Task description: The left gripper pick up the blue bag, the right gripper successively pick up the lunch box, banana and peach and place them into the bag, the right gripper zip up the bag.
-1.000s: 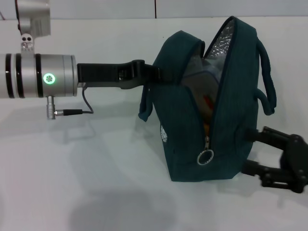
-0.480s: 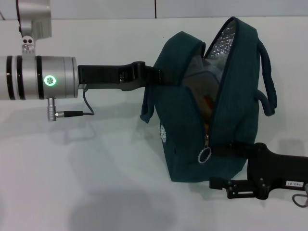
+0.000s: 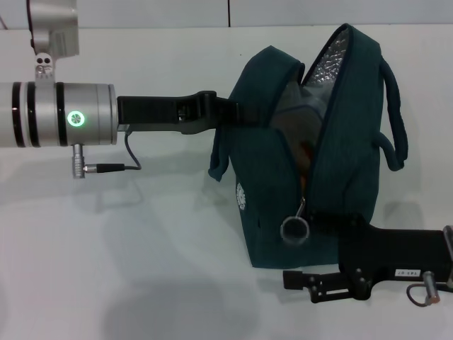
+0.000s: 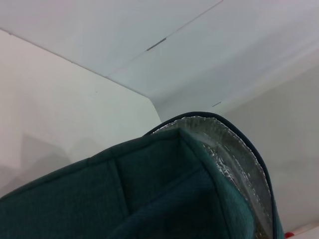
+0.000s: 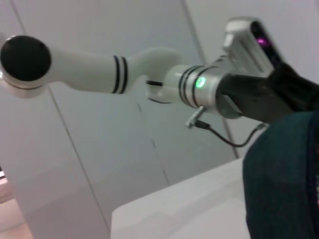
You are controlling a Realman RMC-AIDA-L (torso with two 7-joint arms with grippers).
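Observation:
The blue bag stands upright on the white table with its zip open and silver foil lining showing. My left gripper reaches in from the left and is shut on the bag's near wall by a handle. Inside the opening I see a pale clear shape, the lunch box, and an orange sliver of banana. The peach is hidden. My right gripper comes in low from the right and is open. Its upper finger lies just beside the ring zip pull; contact is unclear. The left wrist view shows bag fabric and foil lining, with the table and white walls behind.
The white table spreads out to the left of and in front of the bag. A white wall closes the back. The right wrist view shows my left arm and an edge of the bag.
My right gripper has slid left along the bag's lower front, from the right edge to the ring zip pull. The ring has shifted slightly left. The left arm and bag have barely moved.

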